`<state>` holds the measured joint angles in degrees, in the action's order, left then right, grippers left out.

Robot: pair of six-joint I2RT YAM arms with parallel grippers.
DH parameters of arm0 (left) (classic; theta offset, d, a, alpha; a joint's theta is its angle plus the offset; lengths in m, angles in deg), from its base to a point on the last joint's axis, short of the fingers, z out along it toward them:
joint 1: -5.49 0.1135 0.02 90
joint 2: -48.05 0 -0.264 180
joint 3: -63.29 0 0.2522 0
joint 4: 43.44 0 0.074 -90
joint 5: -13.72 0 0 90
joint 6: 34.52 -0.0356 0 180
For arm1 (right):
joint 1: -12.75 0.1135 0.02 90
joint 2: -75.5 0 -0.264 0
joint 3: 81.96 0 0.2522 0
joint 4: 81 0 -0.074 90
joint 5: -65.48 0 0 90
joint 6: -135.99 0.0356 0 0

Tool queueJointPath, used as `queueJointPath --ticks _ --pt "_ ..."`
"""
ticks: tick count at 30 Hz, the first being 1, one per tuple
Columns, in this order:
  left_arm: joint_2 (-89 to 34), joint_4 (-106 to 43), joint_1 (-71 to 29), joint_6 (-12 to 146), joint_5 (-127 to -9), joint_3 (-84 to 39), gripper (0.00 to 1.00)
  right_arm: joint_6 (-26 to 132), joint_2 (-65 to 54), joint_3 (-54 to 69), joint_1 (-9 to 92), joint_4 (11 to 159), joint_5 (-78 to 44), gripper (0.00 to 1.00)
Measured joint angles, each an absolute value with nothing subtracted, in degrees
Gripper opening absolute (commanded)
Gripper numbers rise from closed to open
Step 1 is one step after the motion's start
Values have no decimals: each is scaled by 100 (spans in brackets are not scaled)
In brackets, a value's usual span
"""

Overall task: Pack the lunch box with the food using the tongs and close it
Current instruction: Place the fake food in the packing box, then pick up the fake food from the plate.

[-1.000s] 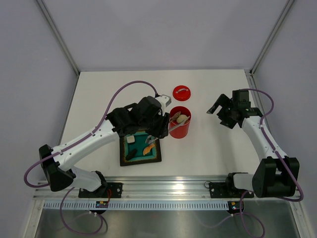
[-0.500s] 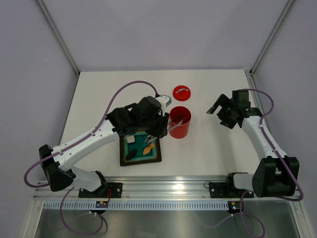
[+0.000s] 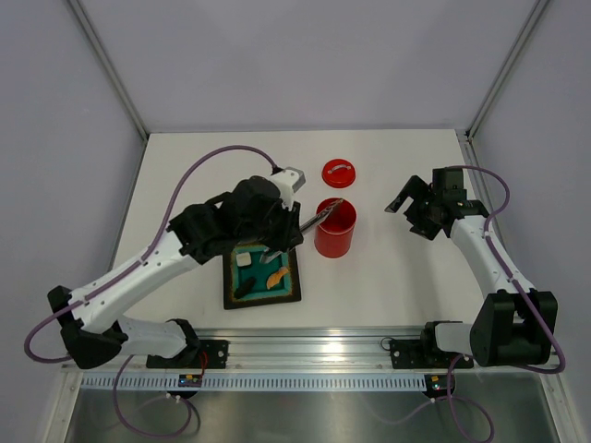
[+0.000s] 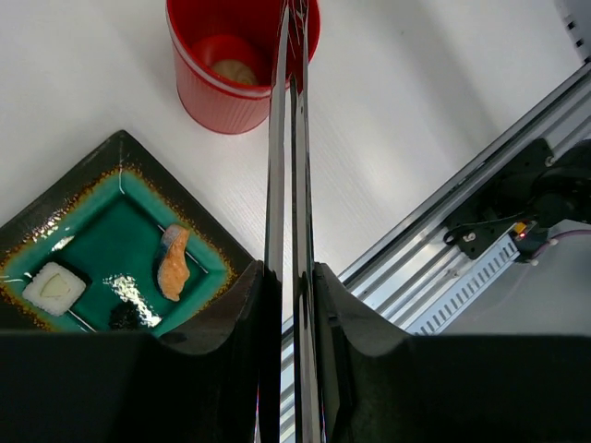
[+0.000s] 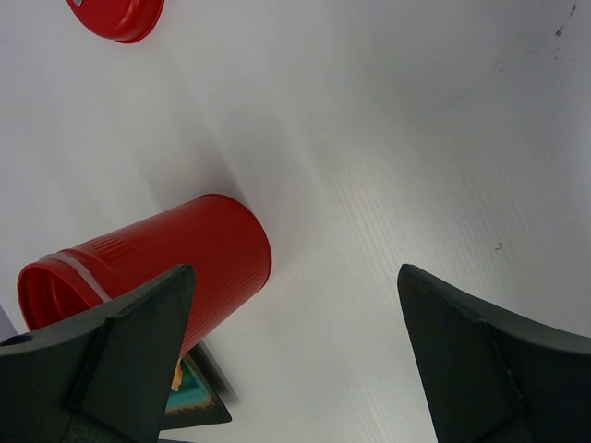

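The red lunch box (image 3: pixel 334 236) stands open beside the dark plate (image 3: pixel 231 297), its lid (image 3: pixel 339 173) lying just behind it. My left gripper (image 3: pixel 290 231) is shut on the silver tongs (image 3: pixel 321 215). Their arms (image 4: pixel 277 138) are pressed nearly together, with the empty tips over the lunch box rim (image 4: pixel 242 118). A beige disc (image 4: pixel 233 69) lies inside. On the plate (image 4: pixel 115 152) are a white cube (image 4: pixel 55 286), an orange piece (image 4: pixel 173 263) and a dark bit (image 4: pixel 125 317). My right gripper (image 3: pixel 404 198) hangs open to the box's right (image 5: pixel 166 254).
The table's front edge with its metal rail (image 3: pixel 314 346) runs just below the plate. White walls enclose the back and both sides. In the right wrist view the lid (image 5: pixel 115 14) shows at the top left and a plate corner (image 5: pixel 199 397) at the bottom.
The beige piece held in the tongs over the lunch box a second ago now lies inside it. The tongs have squeezed together and my left arm has risen a little. The right arm is still.
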<state>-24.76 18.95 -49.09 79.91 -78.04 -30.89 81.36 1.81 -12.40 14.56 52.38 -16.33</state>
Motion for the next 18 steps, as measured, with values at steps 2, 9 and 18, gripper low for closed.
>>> queueJointPath --ticks 2,9,18 --pt "-2227 1938 -4909 7991 -7855 -3196 24 8136 181 -1240 1456 5235 -1633 99" --pt "-1303 2450 -4907 8054 -8217 -3028 27 8136 181 -1240 1456 5235 -1631 99" --pt "-345 3540 -4903 8388 -8311 -1474 34 8139 131 -1240 1456 5244 -1583 99"
